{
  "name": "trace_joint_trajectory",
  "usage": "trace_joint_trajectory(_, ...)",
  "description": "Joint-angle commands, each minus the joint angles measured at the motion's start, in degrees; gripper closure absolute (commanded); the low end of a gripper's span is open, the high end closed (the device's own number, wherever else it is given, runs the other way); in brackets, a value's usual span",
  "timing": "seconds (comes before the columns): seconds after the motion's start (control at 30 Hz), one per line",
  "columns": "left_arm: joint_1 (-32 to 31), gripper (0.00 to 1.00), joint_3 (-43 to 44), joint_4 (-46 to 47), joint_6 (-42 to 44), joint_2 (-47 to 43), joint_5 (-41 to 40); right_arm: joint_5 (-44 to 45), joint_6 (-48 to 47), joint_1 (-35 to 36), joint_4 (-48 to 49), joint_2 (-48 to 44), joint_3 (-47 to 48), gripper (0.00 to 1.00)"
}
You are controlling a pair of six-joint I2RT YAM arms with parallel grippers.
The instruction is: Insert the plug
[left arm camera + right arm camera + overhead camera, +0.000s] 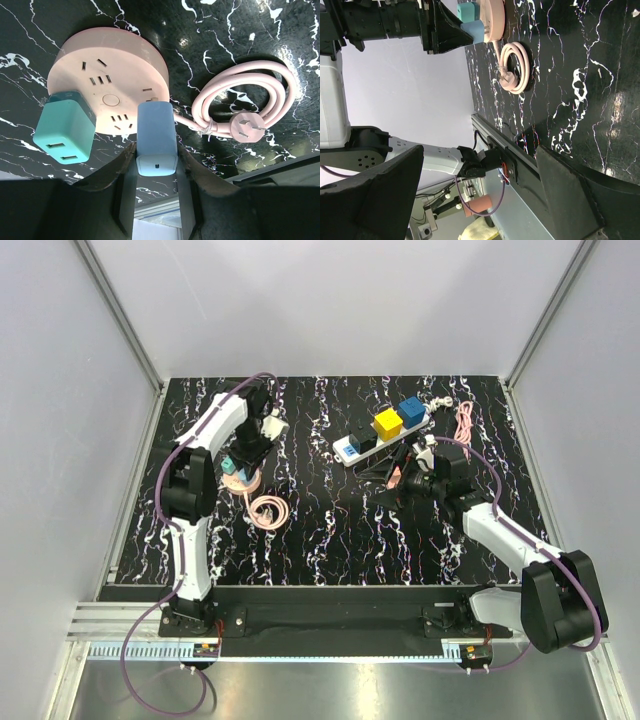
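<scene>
At the left side of the table [330, 540], the left gripper [156, 149] is closed on the blue plug [156, 135], one finger [125, 167] pressing on each side of it. The plug stands at the near edge of the round pink hub [107, 70], touching its face. I cannot tell if its pins are fully inside. A teal adapter [65, 127] sits in the hub just beside the plug. A pink cord [260, 70] lies coiled on the table near the hub, with its own plug resting on the coil.

The right gripper [480, 147] is over the middle right of the table, jaws wide apart and holding nothing. Just beyond it lies a white strip [350, 447] that carries a yellow cube [388, 422] and a blue cube [412, 411].
</scene>
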Motion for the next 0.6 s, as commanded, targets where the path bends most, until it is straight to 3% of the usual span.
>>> trace_joint_trajectory(0.0, 0.6, 1.00, 2.3, 0.1, -0.6, 1.2, -1.2, -1.4, -0.8, -0.6, 2.5, 0.1, 1.8, 0.00)
trace_joint_trajectory(0.57, 0.8, 1.00, 2.8, 1.2, -2.3, 2.0, 1.7, -1.6, -1.7, -2.0, 2.6, 0.6, 2.2, 0.00)
